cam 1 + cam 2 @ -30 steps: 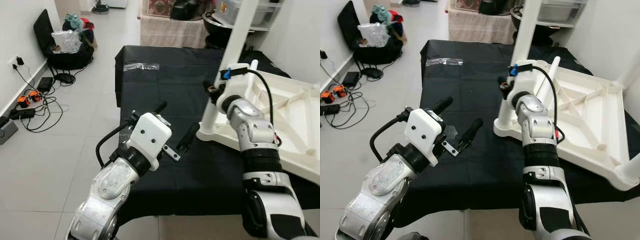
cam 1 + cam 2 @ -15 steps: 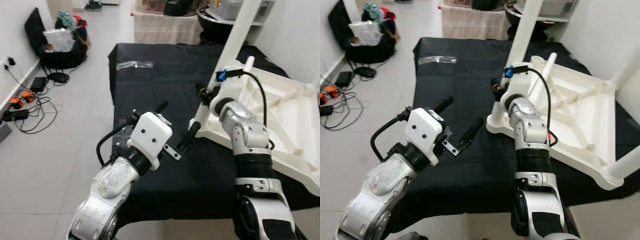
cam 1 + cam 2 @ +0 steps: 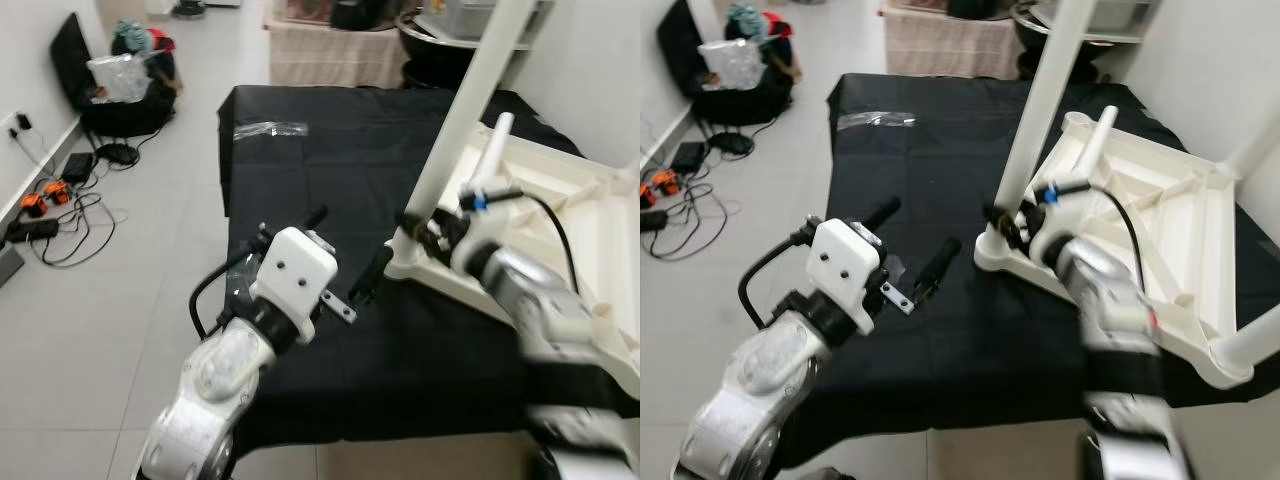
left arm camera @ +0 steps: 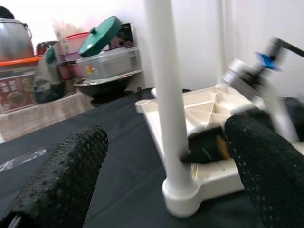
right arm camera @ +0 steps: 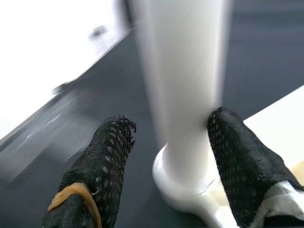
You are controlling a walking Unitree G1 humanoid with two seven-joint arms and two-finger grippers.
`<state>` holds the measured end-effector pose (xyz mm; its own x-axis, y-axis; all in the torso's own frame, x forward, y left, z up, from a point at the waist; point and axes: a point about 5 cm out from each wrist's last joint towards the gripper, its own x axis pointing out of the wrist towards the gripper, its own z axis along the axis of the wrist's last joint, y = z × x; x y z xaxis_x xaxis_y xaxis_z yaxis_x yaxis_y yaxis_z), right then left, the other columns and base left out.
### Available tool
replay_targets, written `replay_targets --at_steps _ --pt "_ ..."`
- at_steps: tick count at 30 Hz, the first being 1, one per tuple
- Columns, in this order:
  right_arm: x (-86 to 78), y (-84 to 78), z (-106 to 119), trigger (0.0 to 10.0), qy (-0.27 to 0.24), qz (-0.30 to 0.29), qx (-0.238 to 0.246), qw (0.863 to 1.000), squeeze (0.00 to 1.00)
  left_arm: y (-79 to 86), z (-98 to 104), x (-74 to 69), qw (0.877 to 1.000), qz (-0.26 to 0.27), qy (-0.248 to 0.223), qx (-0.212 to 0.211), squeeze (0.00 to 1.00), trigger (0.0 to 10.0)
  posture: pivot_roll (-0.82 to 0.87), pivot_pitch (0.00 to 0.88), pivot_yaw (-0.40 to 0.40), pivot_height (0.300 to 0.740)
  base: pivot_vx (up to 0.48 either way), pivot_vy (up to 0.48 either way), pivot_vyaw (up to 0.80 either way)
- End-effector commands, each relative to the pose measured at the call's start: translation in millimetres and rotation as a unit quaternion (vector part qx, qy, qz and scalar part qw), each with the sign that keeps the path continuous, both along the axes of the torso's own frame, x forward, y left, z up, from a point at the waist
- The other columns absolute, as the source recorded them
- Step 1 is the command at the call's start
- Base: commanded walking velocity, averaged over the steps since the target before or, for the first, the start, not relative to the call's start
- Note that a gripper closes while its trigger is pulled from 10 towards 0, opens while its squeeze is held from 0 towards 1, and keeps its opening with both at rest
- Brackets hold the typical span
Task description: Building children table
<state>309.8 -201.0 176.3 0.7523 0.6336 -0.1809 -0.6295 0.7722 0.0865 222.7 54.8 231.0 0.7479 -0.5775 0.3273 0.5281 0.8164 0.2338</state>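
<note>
The white children's table (image 3: 1150,230) is seen lying upside down on the black cloth (image 3: 920,150), with one white leg (image 3: 1040,110) standing up from its corner socket nearest the left gripper. The leg could be tipped or worked loose from that socket if it is pushed sideways by the right arm, whose image is blurred; the light table top could also be dragged across the cloth.

The right gripper (image 5: 166,156) is placed at the foot of the leg, with its fingers (image 5: 102,161) parted to either side of the leg; one finger appears to touch it, and a firm grip cannot be confirmed. The left gripper (image 3: 345,255) is held wide open beside the leg, above the cloth, with nothing in it.
</note>
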Motion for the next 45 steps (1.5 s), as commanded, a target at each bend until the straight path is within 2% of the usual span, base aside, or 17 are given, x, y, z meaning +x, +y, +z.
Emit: replay_targets --at_steps 1,4,11,12,14,15,16,19,23,25,26,28,31,38,41,42,45 --pt "-4.1 8.6 -8.6 10.0 0.018 0.04 -0.018 0.999 0.0 -2.4 -2.4 -0.5 1.0 -0.01 0.003 0.004 0.0 10.0 0.05 0.056 -0.075 0.74 0.0 0.0 0.0" --pt "-9.9 -0.6 -20.1 10.0 0.044 0.049 -0.057 0.996 0.0 -2.2 -3.2 -0.6 1.0 -0.011 0.004 0.005 0.0 10.0 0.06 0.057 -0.073 0.74 0.0 0.0 0.0" --pt "-29.3 8.5 -7.8 10.0 0.02 0.149 -0.047 0.988 0.0 2.4 -7.7 0.5 1.0 -0.003 0.011 0.012 0.0 10.0 0.06 0.059 -0.076 0.74 0.0 0.0 0.0" --pt "-27.9 12.3 -5.3 10.0 0.016 0.146 -0.044 0.988 0.0 5.1 -9.3 2.1 1.0 0.004 0.013 0.015 0.0 10.0 0.05 0.062 -0.076 0.74 0.0 0.0 0.0" --pt "-15.6 15.8 -5.1 10.0 -0.009 0.096 -0.081 0.992 0.0 10.3 -14.2 5.0 0.999 0.017 0.021 0.021 0.0 10.0 0.05 0.062 -0.076 0.74 0.0 0.0 0.0" --pt "-15.6 15.8 -5.1 10.0 -0.009 0.096 -0.081 0.992 0.0 10.3 -14.2 5.0 0.999 0.017 0.021 0.021 0.0 10.0 0.05 0.062 -0.076 0.74 0.0 0.0 0.0" --pt "-7.3 13.4 -8.8 10.0 0.004 0.054 -0.102 0.993 0.0 12.5 -16.5 6.1 0.999 0.021 0.024 0.023 0.0 10.0 0.05 0.062 -0.076 0.74 0.0 0.0 0.0" --pt "3.7 6.4 -11.5 10.0 0.016 -0.001 -0.131 0.991 0.0 14.9 -18.2 7.2 0.999 0.024 0.025 0.026 0.0 10.0 0.05 0.069 -0.077 0.74 0.0 0.0 0.0" --pt "8.9 4.3 -10.7 10.0 0.013 -0.009 -0.147 0.989 0.0 16.0 -18.5 7.6 0.999 0.025 0.024 0.028 0.0 10.0 0.06 0.071 -0.078 0.74 0.0 0.0 0.0" --pt "15.6 1.2 -11.3 10.0 0.011 0.003 -0.197 0.98 0.0 16.8 -18.3 7.8 0.999 0.026 0.023 0.03 0.0 10.0 0.05 0.072 -0.079 0.74 0.0 0.0 0.0" --pt "15.6 1.2 -11.3 10.0 0.011 0.003 -0.197 0.98 0.0 16.8 -18.3 7.8 0.999 0.026 0.023 0.03 0.0 10.0 0.05 0.072 -0.079 0.74 0.0 0.0 0.0" --pt "25.8 -9.7 -11.1 10.0 0.026 -0.027 -0.249 0.968 0.0 16.7 -18.0 7.3 0.999 0.026 0.023 0.03 0.0 10.0 0.05 0.081 -0.083 0.74 0.0 0.0 0.0" --pt "32.3 -19.1 -7.2 10.0 0.034 -0.043 -0.273 0.961 0.0 16.3 -18.9 6.3 0.999 0.025 0.025 0.029 0.0 10.0 0.05 0.084 -0.084 0.74 0.0 0.0 0.0" --pt "41.6 -31.9 4.6 10.0 0.034 -0.034 -0.293 0.955 0.0 16.4 -21.1 4.3 0.999 0.022 0.028 0.029 0.0 10.0 0.05 0.096 -0.083 0.74 0.0 0.0 0.0" --pt "47.3 -29.6 5.7 10.0 0.037 -0.023 -0.299 0.953 0.0 14.9 -20.8 4.1 0.999 0.02 0.028 0.028 0.0 10.0 0.05 0.098 -0.082 0.74 0.0 0.0 0.0" --pt "47.9 -19.8 3.1 10.0 0.049 0.028 -0.293 0.954 0.0 14.0 -19.8 3.5 0.999 0.019 0.028 0.026 0.0 10.0 0.05 0.109 -0.088 0.74 0.0 0.0 0.0" --pt "47.6 -17.0 2.1 10.0 0.051 0.046 -0.297 0.952 0.0 13.9 -19.6 3.2 0.999 0.019 0.028 0.026 0.0 10.0 0.05 0.111 -0.09 0.74 0.0 0.0 0.0"
